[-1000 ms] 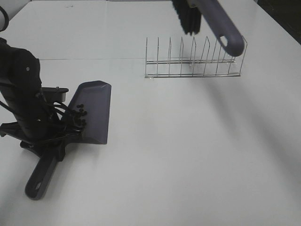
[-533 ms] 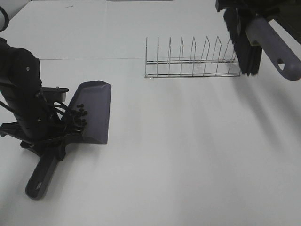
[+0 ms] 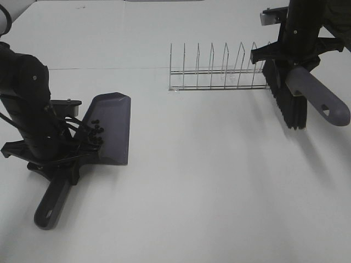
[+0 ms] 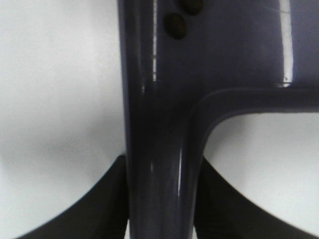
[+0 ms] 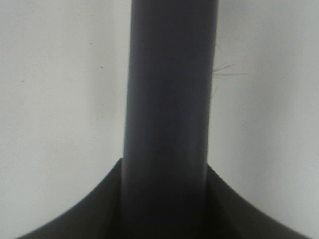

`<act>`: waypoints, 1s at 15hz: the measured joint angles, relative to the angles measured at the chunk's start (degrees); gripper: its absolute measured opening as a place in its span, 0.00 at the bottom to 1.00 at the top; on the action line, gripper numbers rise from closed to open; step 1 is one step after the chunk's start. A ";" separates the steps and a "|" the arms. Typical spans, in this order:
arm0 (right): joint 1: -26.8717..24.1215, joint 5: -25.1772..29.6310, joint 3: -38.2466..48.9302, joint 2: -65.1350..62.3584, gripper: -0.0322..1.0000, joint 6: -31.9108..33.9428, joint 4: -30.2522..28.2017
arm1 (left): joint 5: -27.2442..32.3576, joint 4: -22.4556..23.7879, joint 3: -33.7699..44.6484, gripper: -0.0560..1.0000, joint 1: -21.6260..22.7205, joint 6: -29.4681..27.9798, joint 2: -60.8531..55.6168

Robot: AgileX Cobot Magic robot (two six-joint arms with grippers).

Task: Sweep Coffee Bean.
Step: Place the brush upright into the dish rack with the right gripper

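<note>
A dark purple-grey dustpan (image 3: 109,129) lies on the white table at the left. Several tiny dark coffee beans (image 3: 96,131) sit at its rear edge; two show in the left wrist view (image 4: 176,25). My left gripper (image 3: 57,159) is shut on the dustpan's handle (image 4: 159,164). My right gripper (image 3: 296,52) is shut on the grey handle of a brush (image 3: 318,98), seen close in the right wrist view (image 5: 169,109). The brush's black bristles (image 3: 289,101) hang down at the right end of the wire rack, close above the table.
A wire dish rack (image 3: 222,71) with several upright dividers stands at the back, centre-right. The white table (image 3: 208,181) fills the view. A thin line crosses the table at the back.
My right arm has swung the brush rightward and down, from above the rack to beside its right end. The dustpan and left arm shifted only slightly.
</note>
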 joint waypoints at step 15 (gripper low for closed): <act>-0.46 -4.81 -14.73 11.12 0.29 0.29 -1.83 | 0.17 0.00 0.00 0.36 0.00 0.23 0.00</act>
